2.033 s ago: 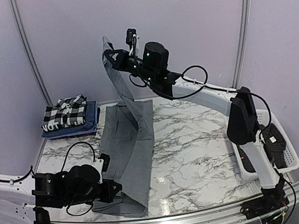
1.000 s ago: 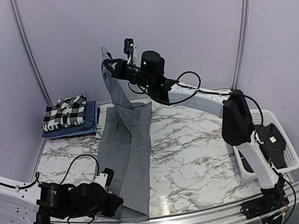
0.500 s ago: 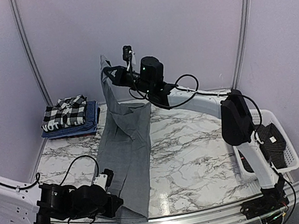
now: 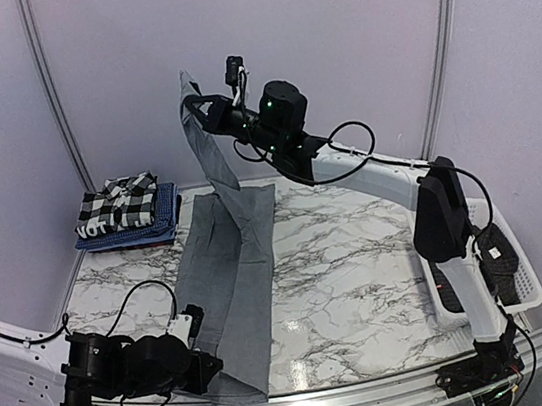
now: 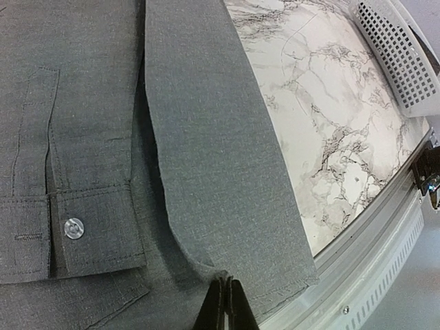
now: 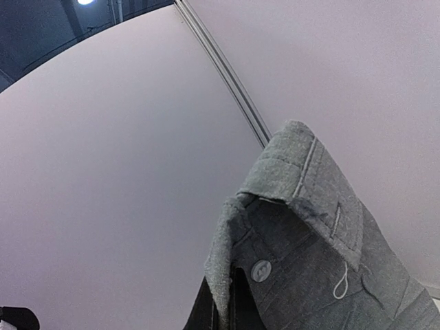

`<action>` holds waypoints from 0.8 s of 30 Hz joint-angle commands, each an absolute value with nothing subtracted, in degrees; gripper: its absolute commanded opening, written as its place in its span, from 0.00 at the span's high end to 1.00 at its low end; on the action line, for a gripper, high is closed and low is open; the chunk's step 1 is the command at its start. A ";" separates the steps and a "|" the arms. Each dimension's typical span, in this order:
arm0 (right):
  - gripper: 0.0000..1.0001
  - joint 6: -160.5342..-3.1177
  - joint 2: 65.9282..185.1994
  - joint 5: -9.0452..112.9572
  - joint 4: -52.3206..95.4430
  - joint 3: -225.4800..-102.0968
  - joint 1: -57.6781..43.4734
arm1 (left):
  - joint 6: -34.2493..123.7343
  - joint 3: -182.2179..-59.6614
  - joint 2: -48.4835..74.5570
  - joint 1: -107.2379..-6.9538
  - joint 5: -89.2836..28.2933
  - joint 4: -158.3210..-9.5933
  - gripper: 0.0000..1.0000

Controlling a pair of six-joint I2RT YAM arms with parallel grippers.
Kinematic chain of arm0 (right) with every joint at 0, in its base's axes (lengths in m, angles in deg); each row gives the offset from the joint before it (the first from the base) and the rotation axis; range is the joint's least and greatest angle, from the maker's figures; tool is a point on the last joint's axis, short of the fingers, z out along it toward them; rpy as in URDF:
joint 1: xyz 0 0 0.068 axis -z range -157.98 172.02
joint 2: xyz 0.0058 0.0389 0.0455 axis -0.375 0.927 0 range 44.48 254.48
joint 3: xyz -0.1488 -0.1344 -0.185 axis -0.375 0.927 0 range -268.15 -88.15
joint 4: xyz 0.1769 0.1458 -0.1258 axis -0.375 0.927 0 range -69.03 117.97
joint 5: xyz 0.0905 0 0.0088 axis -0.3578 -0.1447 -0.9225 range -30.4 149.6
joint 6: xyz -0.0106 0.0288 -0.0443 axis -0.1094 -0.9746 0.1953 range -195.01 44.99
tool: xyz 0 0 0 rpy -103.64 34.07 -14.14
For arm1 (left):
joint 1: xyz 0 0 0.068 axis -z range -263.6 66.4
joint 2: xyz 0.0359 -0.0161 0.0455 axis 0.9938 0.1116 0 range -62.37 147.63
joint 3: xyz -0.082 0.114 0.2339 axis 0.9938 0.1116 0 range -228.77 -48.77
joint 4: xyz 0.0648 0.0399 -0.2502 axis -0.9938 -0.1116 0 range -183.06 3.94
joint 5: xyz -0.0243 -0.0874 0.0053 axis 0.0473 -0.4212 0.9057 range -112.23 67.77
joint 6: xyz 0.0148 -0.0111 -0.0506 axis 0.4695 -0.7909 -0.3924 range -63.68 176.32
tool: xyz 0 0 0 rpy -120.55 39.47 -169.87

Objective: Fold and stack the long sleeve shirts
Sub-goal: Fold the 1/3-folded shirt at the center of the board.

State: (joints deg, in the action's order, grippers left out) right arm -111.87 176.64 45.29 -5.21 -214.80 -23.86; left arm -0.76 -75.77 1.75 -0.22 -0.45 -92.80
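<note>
Mid-grey long sleeve shirt (image 4: 232, 269) of finely woven cloth runs as a long, narrow folded band up the white, grey-veined marble table (image 4: 361, 271). Its near hem is pinched between the closed black fingers of the left gripper (image 5: 223, 306) at the table's front edge, near a buttoned cuff (image 5: 72, 227). The right gripper (image 4: 195, 108), clenched on a stitched, buttoned end, holds that end high above the far edge. A black-and-white checked shirt (image 4: 118, 206) lies folded on a folded blue shirt (image 4: 158, 227) at the far left corner.
</note>
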 commanded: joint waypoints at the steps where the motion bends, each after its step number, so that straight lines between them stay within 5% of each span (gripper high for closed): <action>1: 1.00 -111.32 175.87 44.86 -6.44 -217.35 -24.44 | -1.40 -76.36 0.56 0.49 1.19 -95.29 1.00; 24: 1.00 -113.97 180.08 42.37 -6.57 -215.07 -24.39 | -3.76 -76.10 7.73 1.90 0.40 -94.15 1.00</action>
State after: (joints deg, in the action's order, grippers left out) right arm -112.99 180.03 43.70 -5.03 -215.26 -24.00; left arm -3.07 -75.77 6.16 1.48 -0.08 -92.85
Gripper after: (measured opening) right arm 0.004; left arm 0.004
